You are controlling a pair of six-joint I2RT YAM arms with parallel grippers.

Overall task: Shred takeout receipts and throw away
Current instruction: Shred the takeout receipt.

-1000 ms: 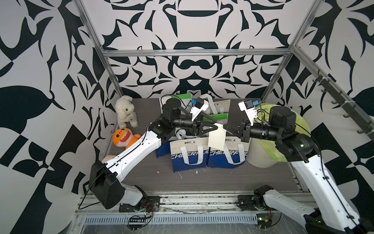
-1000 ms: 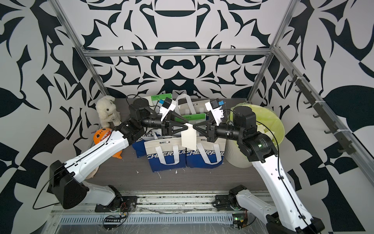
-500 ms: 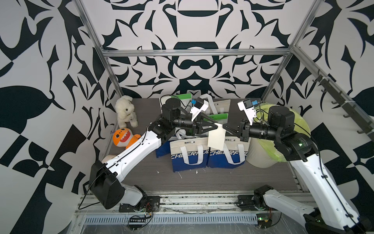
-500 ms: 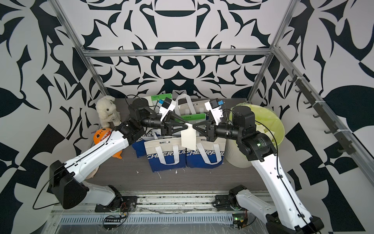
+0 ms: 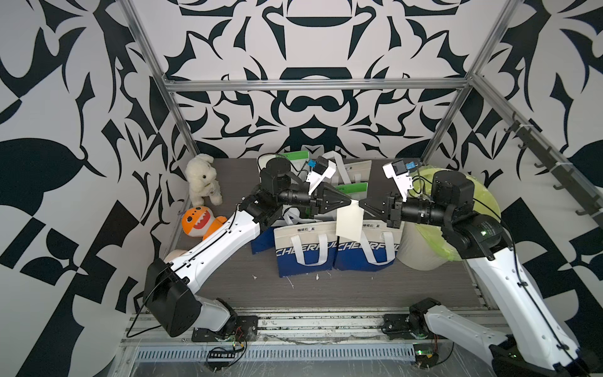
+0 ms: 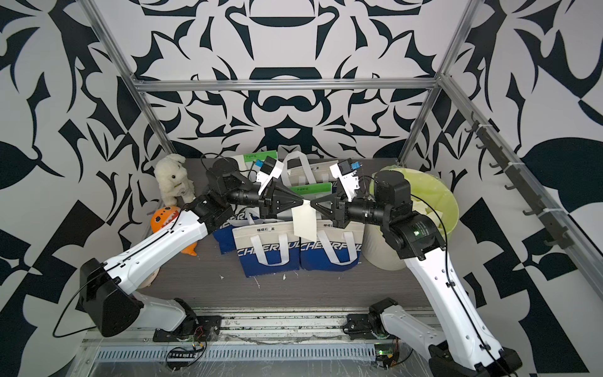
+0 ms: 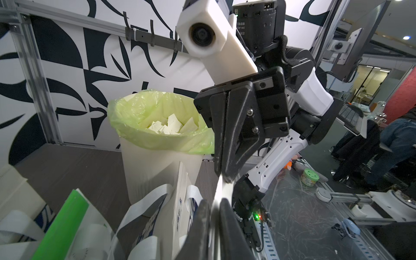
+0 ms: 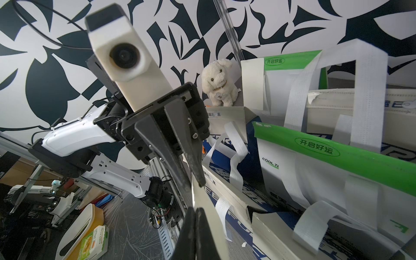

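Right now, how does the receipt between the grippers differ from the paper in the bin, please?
The receipt is one whole slip; the paper pieces are small scraps. The receipt hangs pinched between the left gripper and right gripper; the pieces lie loose in the bin. Both are cream-white.

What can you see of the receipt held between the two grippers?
The receipt is a plain cream-white paper rectangle, blank and seemingly untorn, hanging tilted in the air above the blue-and-white bags. The left gripper and right gripper each pinch its top edge, tips nearly meeting. Nothing else seems to touch it.
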